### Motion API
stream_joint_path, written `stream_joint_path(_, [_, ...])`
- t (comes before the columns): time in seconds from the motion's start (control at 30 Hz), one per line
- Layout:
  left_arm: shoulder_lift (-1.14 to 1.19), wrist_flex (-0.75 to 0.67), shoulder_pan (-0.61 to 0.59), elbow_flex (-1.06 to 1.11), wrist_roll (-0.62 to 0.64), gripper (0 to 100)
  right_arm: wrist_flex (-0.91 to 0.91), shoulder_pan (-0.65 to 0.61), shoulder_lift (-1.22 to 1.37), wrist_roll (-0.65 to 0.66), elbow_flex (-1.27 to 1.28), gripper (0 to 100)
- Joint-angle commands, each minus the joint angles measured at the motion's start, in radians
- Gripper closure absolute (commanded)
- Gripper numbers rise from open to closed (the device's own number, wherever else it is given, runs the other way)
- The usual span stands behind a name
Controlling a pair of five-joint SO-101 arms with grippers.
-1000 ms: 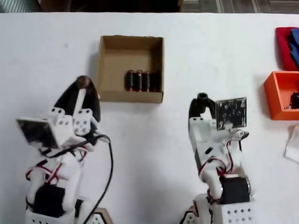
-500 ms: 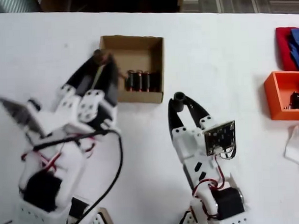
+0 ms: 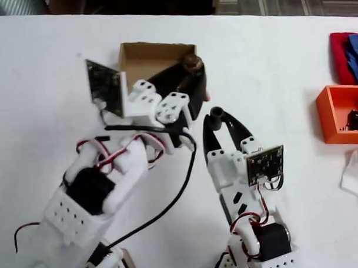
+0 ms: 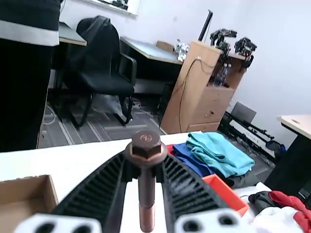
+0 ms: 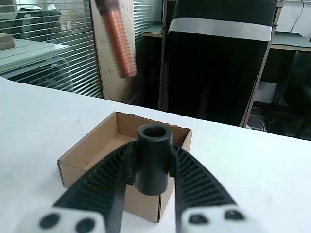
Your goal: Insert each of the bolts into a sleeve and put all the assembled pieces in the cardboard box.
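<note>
My left gripper [image 3: 191, 72] is shut on a copper bolt [image 4: 145, 184], held just under its hex head with the threaded shank pointing down. It hangs over the near right corner of the cardboard box [image 3: 145, 56]. My right gripper [image 3: 215, 122] is shut on a black sleeve [image 5: 153, 158] that stands upright with its bore facing up, just in front of the box [image 5: 92, 155]. The bolt [image 5: 118, 41] hangs above the sleeve and off to one side, apart from it. The left arm hides the box's contents.
An orange bin [image 3: 337, 114] with dark parts sits at the right edge, with red and blue cloth [image 3: 348, 54] behind it. Open white table lies left of the box and between the arms and the bin.
My left arm has swung right with the bolt, from left of the box to over its right side. My right gripper moved left and slightly forward with the sleeve, then held still.
</note>
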Motion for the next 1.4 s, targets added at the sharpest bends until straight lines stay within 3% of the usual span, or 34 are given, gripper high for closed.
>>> stream_joint_path(0.0, [0.023, -0.031, 0.012, -0.062, 0.009, 98, -0.03, 0.013, -0.004, 0.002, -0.008, 97.5])
stream_joint_path(0.3, [0.08, 0.008, 0.044, -0.059, 0.003, 98, -0.03, 0.015, -0.002, 0.003, -0.002, 97.5])
stream_joint_path(0.53, [0.115, 0.009, 0.044, -0.059, 0.003, 98, -0.03, 0.013, -0.002, 0.117, -0.002, 97.5])
stream_joint_path(0.93, [0.11, 0.012, 0.046, -0.061, 0.008, 98, -0.027, 0.015, -0.002, 0.118, 0.0, 97.5])
stream_joint_path(1.17, [0.08, 0.115, 0.046, -0.059, 0.008, 98, -0.022, 0.015, -0.001, 0.115, 0.0, 97.5])
stream_joint_path(1.37, [0.078, 0.11, 0.063, -0.068, 0.008, 98, -0.028, 0.015, -0.004, 0.114, 0.023, 97.5])
